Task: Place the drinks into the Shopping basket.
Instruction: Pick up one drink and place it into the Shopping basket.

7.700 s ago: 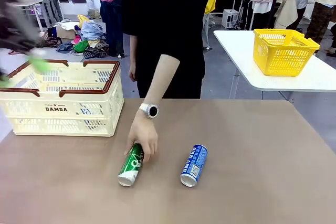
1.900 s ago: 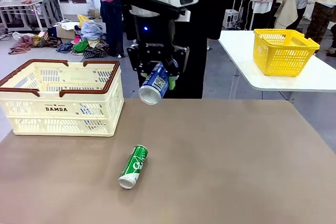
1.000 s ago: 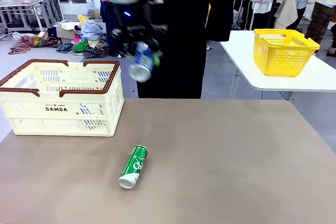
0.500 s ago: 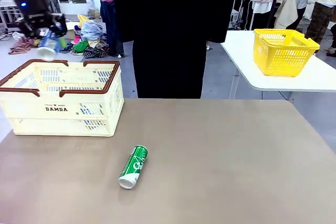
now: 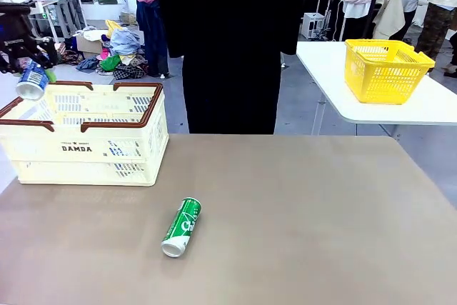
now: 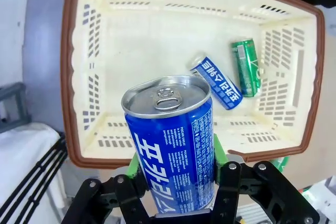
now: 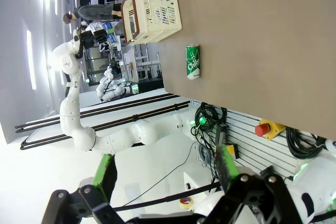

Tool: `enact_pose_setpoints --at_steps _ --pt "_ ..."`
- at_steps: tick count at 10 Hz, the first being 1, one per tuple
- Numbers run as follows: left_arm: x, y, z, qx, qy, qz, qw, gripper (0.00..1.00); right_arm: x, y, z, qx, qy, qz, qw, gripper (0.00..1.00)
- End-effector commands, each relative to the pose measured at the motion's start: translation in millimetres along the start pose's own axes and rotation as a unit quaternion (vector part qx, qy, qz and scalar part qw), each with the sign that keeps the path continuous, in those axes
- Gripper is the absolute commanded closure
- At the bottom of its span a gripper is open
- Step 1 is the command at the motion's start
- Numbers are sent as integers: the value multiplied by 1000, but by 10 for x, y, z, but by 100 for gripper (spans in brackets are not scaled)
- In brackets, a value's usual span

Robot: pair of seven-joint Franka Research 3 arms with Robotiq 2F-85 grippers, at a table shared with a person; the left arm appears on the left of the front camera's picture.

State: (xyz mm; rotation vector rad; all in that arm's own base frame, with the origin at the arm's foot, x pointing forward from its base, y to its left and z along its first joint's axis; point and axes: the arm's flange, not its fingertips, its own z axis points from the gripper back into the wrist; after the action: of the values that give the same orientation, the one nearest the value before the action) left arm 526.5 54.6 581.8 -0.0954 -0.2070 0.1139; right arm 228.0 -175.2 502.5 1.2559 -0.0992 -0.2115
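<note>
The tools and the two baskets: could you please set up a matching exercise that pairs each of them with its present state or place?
Column one:
1. left tool
2. right tool
3. yellow basket
4. Shopping basket

Column two:
a. open, with nothing between its fingers
b. stands on the white side table
c. shut on a blue can
d. a second blue can and a green can lie on its floor

Pairs: 1-c, 2-a, 3-b, 4-d
</note>
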Motion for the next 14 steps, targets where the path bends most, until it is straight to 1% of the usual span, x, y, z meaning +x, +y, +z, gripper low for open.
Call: enact_pose_setpoints --at_steps 1,3,4,5,6,8,9,10,12,14 --pt "36 -82 28 1 1 -15 1000 100 -17 -9 26 -4 4 9 1000 0" --pt "36 -82 28 1 1 -15 1000 100 -17 -9 26 -4 4 9 1000 0" --pt "13 -104 -49 -1 4 -9 1000 100 -17 -9 26 -4 4 9 1000 0" --pt "238 -129 -242 20 -4 -26 999 100 -17 -9 26 -4 4 9 1000 0" --pt "358 -139 -412 26 -11 -25 999 100 -17 -9 26 -4 4 9 1000 0" --pt "411 -148 -670 35 -29 -34 998 100 -17 -9 26 -4 4 9 1000 0" --pt "425 -147 -799 46 -29 -40 998 100 -17 -9 26 -4 4 9 1000 0" --pt "439 -129 -953 51 -23 -47 997 100 -17 -9 26 -4 4 9 1000 0" --pt "462 -82 -1286 60 15 -44 997 100 -17 -9 26 -4 4 9 1000 0" --pt "486 -52 -1503 65 35 -44 996 100 -17 -9 26 -4 4 9 1000 0"
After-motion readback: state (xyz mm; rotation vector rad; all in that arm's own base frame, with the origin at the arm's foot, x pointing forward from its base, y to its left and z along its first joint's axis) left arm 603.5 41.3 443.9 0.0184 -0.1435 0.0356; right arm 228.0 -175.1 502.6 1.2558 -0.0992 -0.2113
